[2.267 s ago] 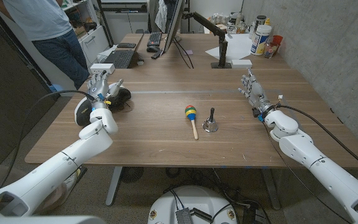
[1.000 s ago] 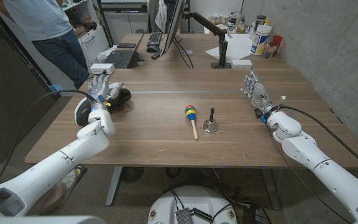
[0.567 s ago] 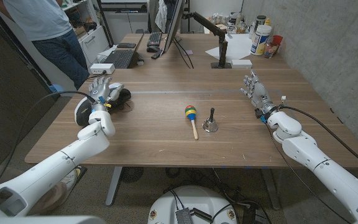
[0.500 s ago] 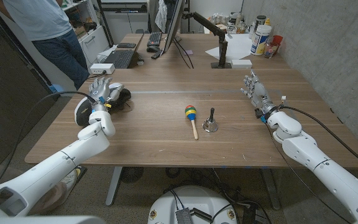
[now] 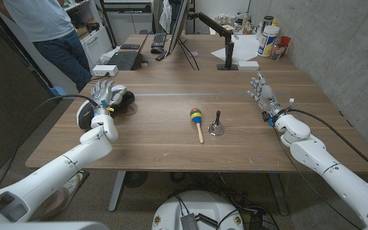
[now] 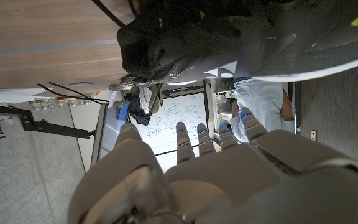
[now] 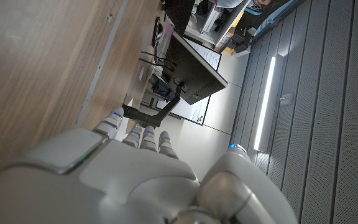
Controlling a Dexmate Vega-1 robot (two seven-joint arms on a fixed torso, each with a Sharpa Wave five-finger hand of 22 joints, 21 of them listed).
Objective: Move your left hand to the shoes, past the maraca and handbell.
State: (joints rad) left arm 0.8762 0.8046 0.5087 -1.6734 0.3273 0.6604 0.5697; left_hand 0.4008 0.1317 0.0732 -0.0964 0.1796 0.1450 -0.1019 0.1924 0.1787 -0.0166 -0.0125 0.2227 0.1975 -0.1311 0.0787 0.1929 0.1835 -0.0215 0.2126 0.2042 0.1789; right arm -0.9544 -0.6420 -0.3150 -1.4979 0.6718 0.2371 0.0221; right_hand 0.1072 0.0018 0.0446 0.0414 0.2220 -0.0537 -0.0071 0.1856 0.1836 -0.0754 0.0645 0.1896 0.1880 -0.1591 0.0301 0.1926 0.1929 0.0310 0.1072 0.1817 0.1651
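Wooden worktop is carrying the maraca and handbell mid-table, while the left hand is hovering open-fingered, gripping nothing, right at the shoes around 10 o'clock, probably since that's its target.

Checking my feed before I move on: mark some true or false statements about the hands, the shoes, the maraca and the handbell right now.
1. The left hand is at the shoes, fingers spread. True.
2. The maraca lies to the robot's right of the handbell. False: it lies on the handbell's left, close beside it.
3. The handbell stands upright, handle up. True.
4. The right hand grips the handbell. False: it holds nothing and is well off to the handbell's right.
5. The shoes sit at the table's middle. False: they are near its left edge.
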